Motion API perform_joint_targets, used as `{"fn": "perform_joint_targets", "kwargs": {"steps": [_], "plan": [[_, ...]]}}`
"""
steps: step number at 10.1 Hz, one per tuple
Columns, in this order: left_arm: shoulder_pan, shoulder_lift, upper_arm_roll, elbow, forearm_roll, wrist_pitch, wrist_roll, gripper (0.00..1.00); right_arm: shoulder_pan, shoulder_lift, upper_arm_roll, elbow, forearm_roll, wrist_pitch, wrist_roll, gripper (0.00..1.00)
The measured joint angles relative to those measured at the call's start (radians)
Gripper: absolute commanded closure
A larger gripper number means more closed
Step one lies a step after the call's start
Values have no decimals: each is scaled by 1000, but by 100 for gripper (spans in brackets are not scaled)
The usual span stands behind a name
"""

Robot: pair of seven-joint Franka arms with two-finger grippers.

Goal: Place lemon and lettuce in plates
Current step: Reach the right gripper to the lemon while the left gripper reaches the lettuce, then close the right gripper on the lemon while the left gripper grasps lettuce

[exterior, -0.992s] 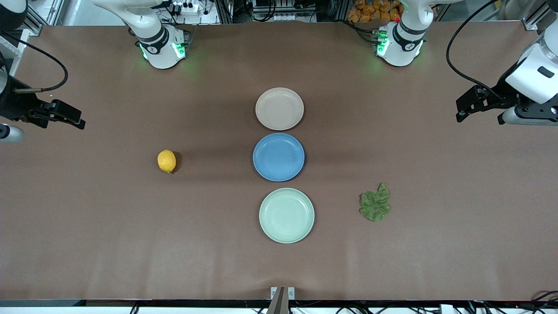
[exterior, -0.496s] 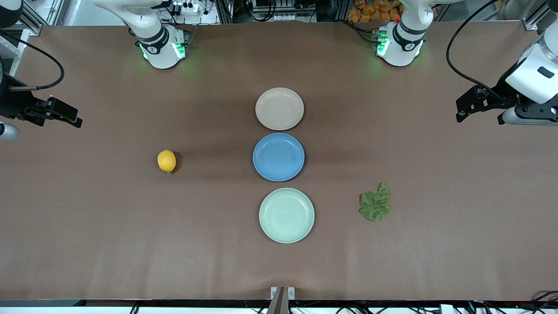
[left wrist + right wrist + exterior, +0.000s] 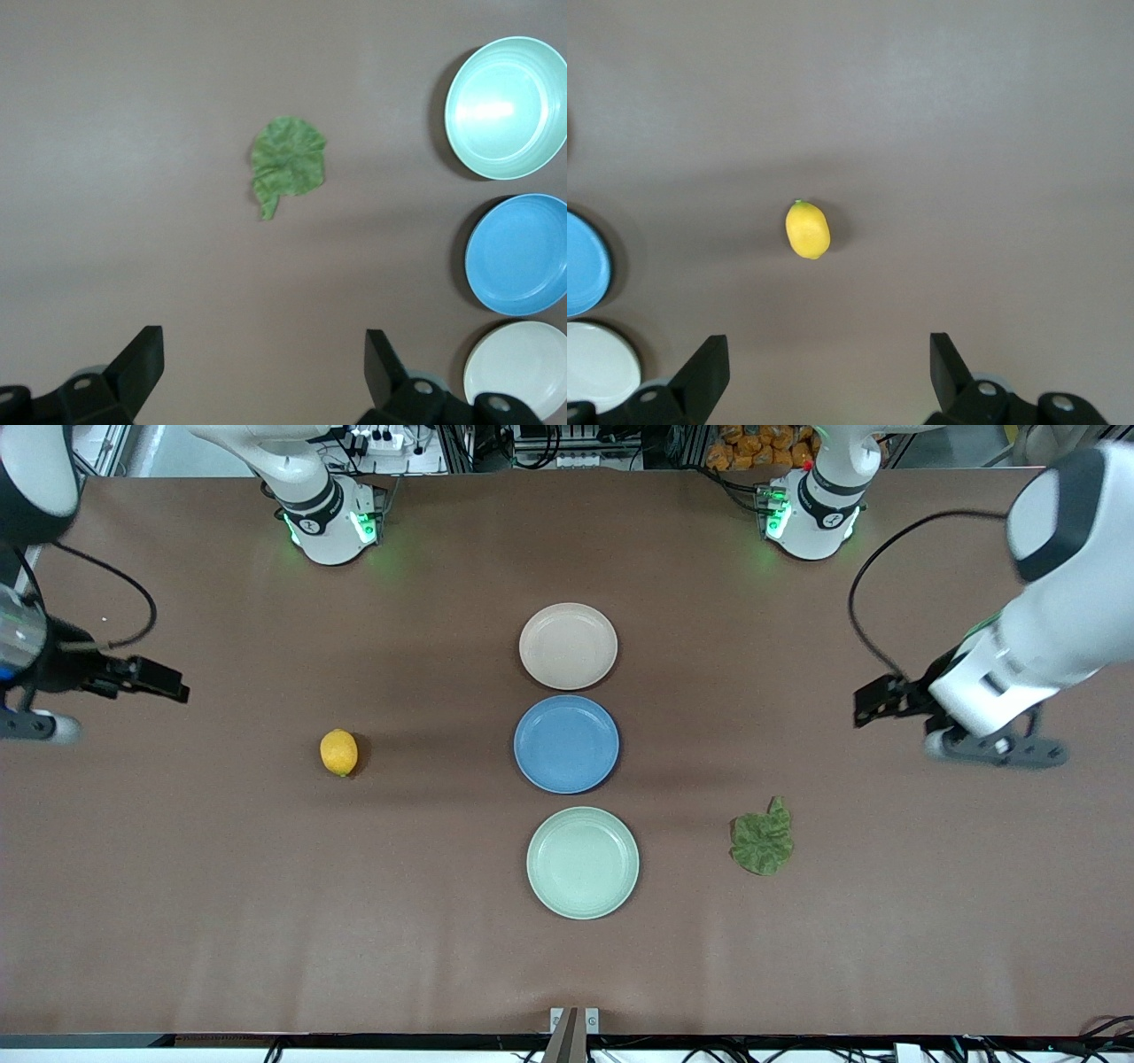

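Note:
The lemon (image 3: 338,752) lies on the brown table toward the right arm's end; it also shows in the right wrist view (image 3: 807,230). The lettuce (image 3: 762,841) lies toward the left arm's end, beside the mint green plate (image 3: 582,862); it also shows in the left wrist view (image 3: 285,165). The beige plate (image 3: 568,646) is the plate farthest from the front camera. All three plates are empty. My right gripper (image 3: 164,680) is open and empty over bare table, apart from the lemon. My left gripper (image 3: 873,701) is open and empty over bare table, apart from the lettuce.
An empty blue plate (image 3: 566,744) sits between the beige and mint plates, the three in a row down the table's middle. The arm bases (image 3: 328,522) (image 3: 811,514) stand at the table's edge farthest from the front camera.
My left arm has swung in over the table toward the plates and the lettuce. My right gripper has shifted a little toward the lemon. Lemon, lettuce and plates have not moved.

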Motion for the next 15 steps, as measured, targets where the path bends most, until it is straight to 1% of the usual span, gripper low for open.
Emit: {"fn": "perform_joint_targets", "kwargs": {"steps": [1, 2, 3, 4, 6, 8, 10, 11, 13, 15], "plan": [[-24, 43, -1, 0, 10, 45, 0, 0, -2, 34, 0, -36, 3, 53, 0, 0], [-48, 81, -1, 0, 44, 88, 0, 0, -1, 70, 3, -78, 7, 109, 0, 0], [-64, 122, -1, 0, 82, 139, -2, 0, 2, 108, 7, -122, 10, 163, 0, 0], [-68, 165, -1, 0, 94, 196, 0, 0, 3, 145, 9, -153, 23, 194, 0, 0], [-76, 268, 0, 1, 116, 297, 10, 0, 2, 218, 9, -176, 67, 233, 0, 0], [-98, 364, 0, 11, 176, 350, 10, 0, 24, 274, 14, -209, 80, 325, 0, 0], [-103, 425, 1, 17, 192, 403, 10, 0, 65, 292, 15, -300, 82, 453, -4, 0], [-103, 448, 2, 17, 197, 425, 10, 0, 70, 296, 15, -338, 82, 493, -14, 0], [-103, 476, 3, 19, 208, 441, 11, 0, 70, 308, 14, -387, 82, 542, -25, 0], [-107, 501, 3, 20, 209, 449, 11, 0, 70, 322, 14, -407, 82, 564, -26, 0]]}}
